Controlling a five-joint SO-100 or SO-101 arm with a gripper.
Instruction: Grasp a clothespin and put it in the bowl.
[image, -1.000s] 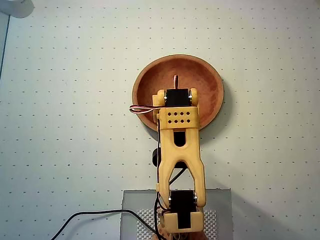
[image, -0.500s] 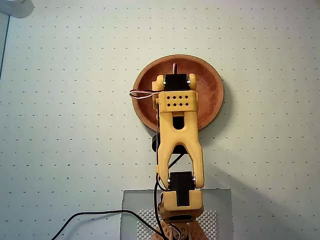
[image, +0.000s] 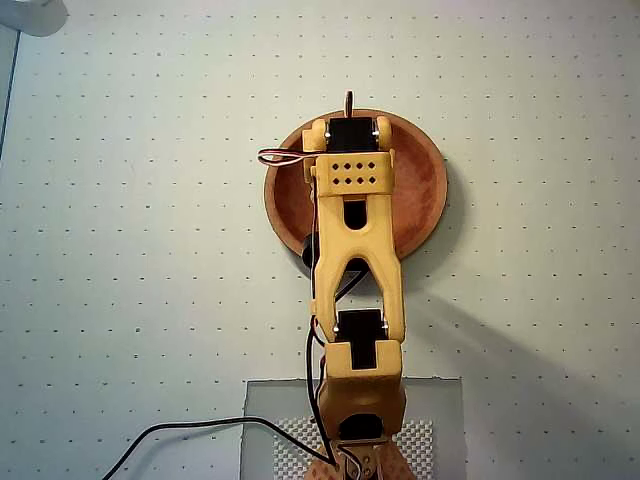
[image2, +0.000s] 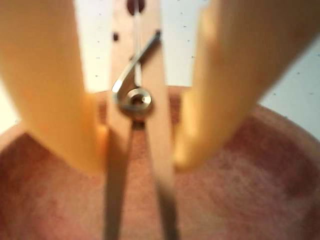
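In the wrist view, the light-tan wooden clothespin (image2: 136, 75) with its metal coil stands upright between my two yellow fingers (image2: 55, 100). My gripper (image2: 137, 160) is shut on it, just above the inside of the reddish-brown wooden bowl (image2: 250, 190). In the overhead view the yellow arm reaches over the bowl (image: 420, 190) and hides the gripper. A bit of motor cable (image: 349, 100) shows past the wrist, at the bowl's far rim.
The bowl sits on a white dotted tabletop (image: 150, 250). The arm's base stands on a clear plate (image: 440, 420) at the bottom edge, with a black cable (image: 200, 425) trailing left. A grey object (image: 30, 15) sits in the top left corner.
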